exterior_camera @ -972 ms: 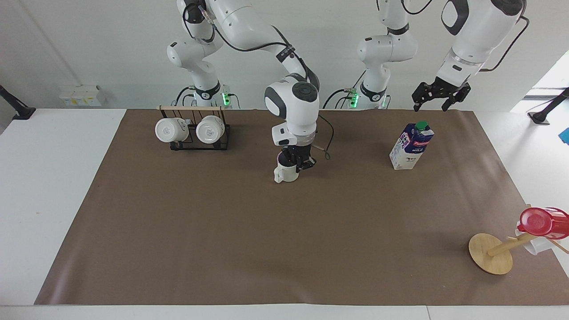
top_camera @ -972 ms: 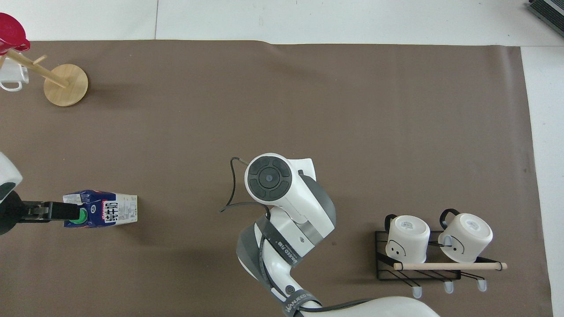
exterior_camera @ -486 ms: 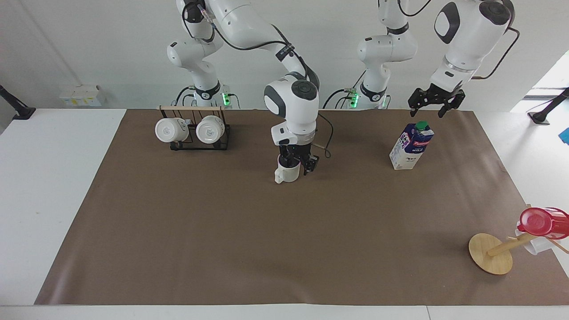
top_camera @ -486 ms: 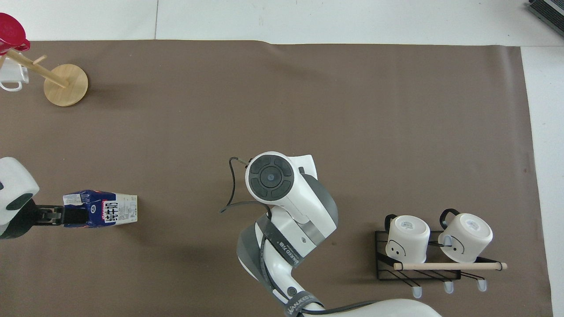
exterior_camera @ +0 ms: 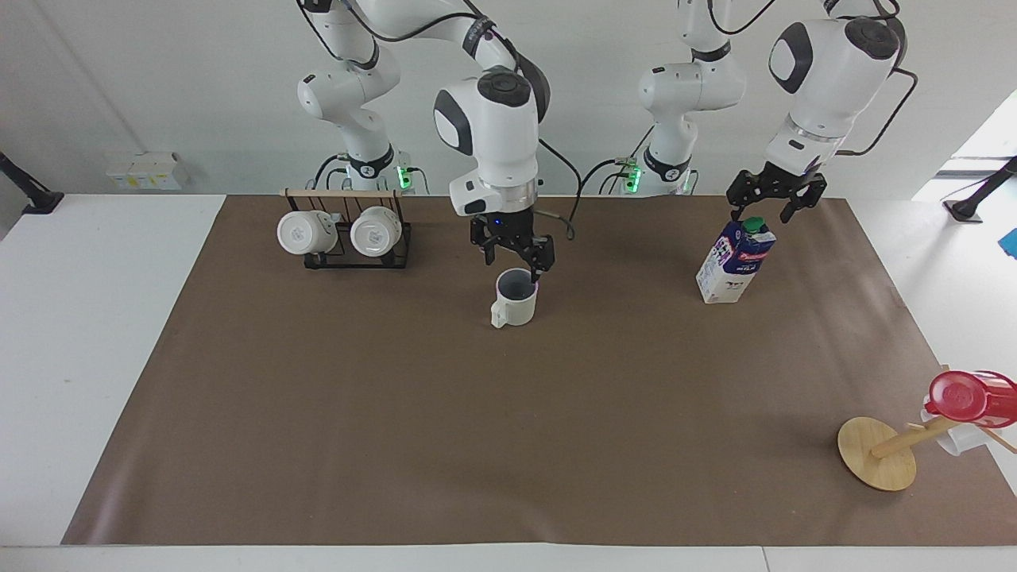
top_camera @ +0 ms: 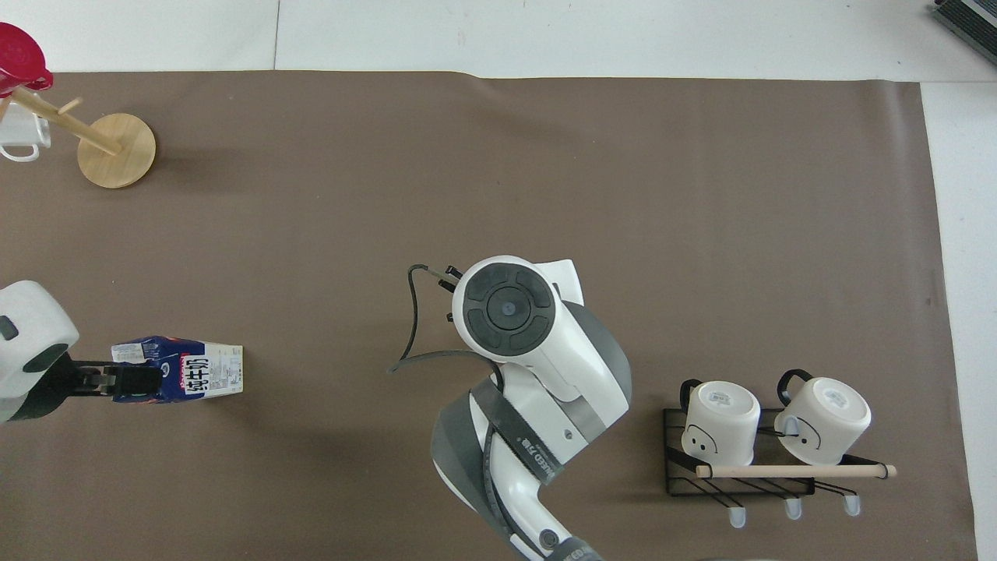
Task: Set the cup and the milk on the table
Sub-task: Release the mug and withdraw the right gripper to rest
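Your right hand [exterior_camera: 515, 253] spread just above the cream mug [exterior_camera: 512, 298] standing mid-bench [exterior_camera: 111, 262], your left hand [exterior_camera: 769, 200] spread over the upright milk carton [exterior_camera: 735, 262] toward the left arm's end.

Five mugs [exterior_camera: 513, 298]; one carton [exterior_camera: 735, 260]

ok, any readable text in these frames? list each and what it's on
"纯牛奶": black characters on the white side of the milk, overhead view.
"WANEED 万融", roughly: strap on the right arm; small, reading uncertain.
Red label band on the milk: print too small to read.
Stamps on the bases of the two white mugs on the rack: too small to read.
The cup shows no text.
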Robot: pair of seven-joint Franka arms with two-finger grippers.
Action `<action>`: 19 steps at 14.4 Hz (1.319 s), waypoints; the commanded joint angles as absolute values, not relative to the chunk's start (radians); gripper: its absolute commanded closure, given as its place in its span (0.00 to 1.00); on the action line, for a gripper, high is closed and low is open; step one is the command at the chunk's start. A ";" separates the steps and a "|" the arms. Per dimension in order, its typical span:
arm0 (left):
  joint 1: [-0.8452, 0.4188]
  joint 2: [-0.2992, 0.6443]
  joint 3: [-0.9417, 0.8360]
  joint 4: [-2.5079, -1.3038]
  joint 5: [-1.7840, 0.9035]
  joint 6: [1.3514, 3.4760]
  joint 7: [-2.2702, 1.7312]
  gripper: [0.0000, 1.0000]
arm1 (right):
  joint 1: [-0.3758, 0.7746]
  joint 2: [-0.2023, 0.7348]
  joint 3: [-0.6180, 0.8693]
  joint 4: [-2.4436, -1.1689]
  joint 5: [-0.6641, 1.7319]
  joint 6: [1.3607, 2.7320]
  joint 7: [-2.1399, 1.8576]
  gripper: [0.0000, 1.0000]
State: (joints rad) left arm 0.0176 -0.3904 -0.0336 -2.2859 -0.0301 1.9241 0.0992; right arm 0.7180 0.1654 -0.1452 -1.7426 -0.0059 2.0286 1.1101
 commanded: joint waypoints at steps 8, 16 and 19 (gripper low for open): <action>0.046 -0.397 -0.037 -2.404 -0.025 2.081 0.163 0.00 | 0.493 0.020 -0.141 -1.770 -0.005 1.798 0.695 0.00; 0.045 -0.394 -0.037 -2.404 -0.025 2.120 0.155 0.00 | 0.287 -0.032 -0.141 -1.778 -0.003 1.680 0.454 0.00; 0.044 -0.394 -0.037 -2.404 -0.025 2.118 0.155 0.08 | 0.220 -0.057 -0.141 -1.804 -0.002 1.678 0.361 0.00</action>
State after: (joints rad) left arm 0.0223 -0.3820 -0.0264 -2.3840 -0.0300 2.0933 0.1406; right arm 0.2655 -0.0168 -0.1540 -1.7604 -0.0058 1.6819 0.4228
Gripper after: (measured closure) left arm 0.013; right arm 0.000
